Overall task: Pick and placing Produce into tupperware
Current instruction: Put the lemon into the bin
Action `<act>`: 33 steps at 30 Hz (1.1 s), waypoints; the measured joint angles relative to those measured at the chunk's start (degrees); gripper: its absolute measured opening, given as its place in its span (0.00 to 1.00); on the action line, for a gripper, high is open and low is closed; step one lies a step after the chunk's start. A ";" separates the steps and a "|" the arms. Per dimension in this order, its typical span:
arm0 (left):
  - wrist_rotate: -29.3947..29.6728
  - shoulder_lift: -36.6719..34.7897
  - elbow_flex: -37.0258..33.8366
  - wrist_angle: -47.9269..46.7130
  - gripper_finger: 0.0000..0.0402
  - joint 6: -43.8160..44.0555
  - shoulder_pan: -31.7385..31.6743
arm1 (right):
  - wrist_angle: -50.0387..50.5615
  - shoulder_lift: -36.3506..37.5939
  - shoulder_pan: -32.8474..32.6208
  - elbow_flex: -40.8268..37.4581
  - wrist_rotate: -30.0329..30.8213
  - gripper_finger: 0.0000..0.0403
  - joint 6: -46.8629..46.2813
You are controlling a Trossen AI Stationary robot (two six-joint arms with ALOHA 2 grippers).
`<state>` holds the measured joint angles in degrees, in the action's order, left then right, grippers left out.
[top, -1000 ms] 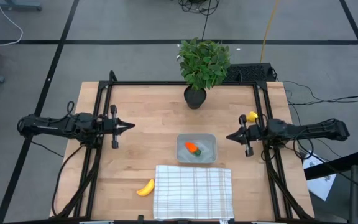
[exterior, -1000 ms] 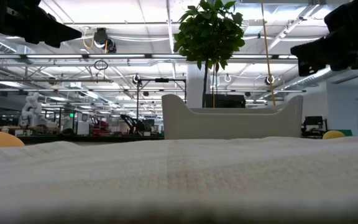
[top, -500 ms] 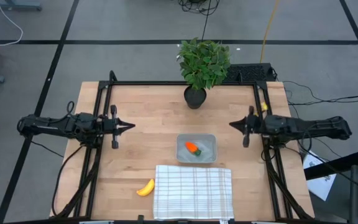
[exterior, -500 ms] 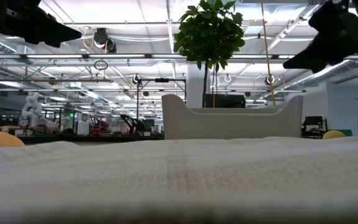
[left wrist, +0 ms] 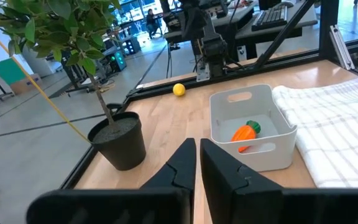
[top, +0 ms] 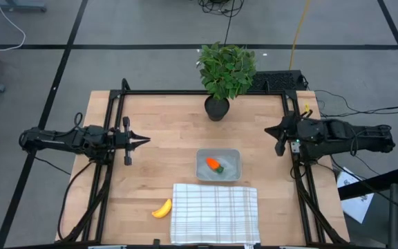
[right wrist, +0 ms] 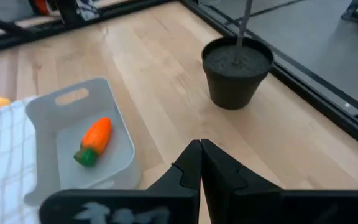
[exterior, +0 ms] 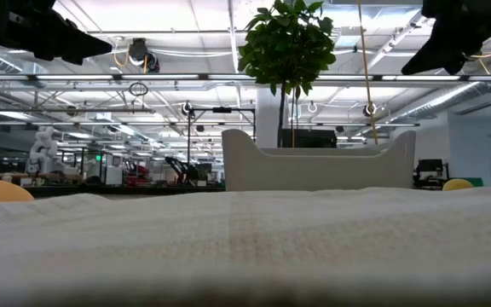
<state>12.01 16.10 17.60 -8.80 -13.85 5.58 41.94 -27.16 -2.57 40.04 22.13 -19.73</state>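
Observation:
The tupperware [top: 235, 156] stands at the table's middle with the orange carrot [top: 215, 165] lying on its floor. The yellow banana [top: 162, 209] lies on the wood left of the checked cloth. The round yellow fruit [left wrist: 178, 89] rests on the table by the right rail, under my right arm, which hides it in the high view. My right gripper [top: 276, 131] hangs shut above the right side, slanting down toward the tupperware [right wrist: 48, 124]. My left gripper [top: 146, 140] waits over the left side, pointing level at the middle, its fingers all but together around nothing.
A potted plant [top: 225, 69] stands in a black pot [top: 216, 108] at the far middle edge. The white checked cloth [top: 215, 213] lies at the near edge, just in front of the tupperware. Black frame rails [top: 292, 166] run along the left, right and far sides.
My right gripper has risen well above the table, drawn back a little toward the right and far edges, tipped from level to slanting down, and rolled. It stayed shut. The produce and the tupperware have not moved.

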 joint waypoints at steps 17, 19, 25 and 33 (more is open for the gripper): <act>0.00 0.00 0.01 1.85 0.00 -0.98 0.00 | 25.56 -10.38 18.23 9.85 -5.89 0.00 14.26; 0.00 0.00 0.01 2.07 0.01 -1.30 0.00 | 25.62 -11.26 21.51 9.85 -5.90 0.00 17.12; 0.00 0.00 0.01 2.12 0.06 -1.49 0.00 | 24.52 -16.04 31.17 9.85 -9.09 0.00 27.24; 0.00 0.00 0.01 2.19 0.06 -1.49 0.00 | 21.87 -24.44 44.31 9.85 -14.84 0.00 38.82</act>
<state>12.01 16.10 17.61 -6.61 -15.33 5.58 63.81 -51.60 41.74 49.89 7.29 19.09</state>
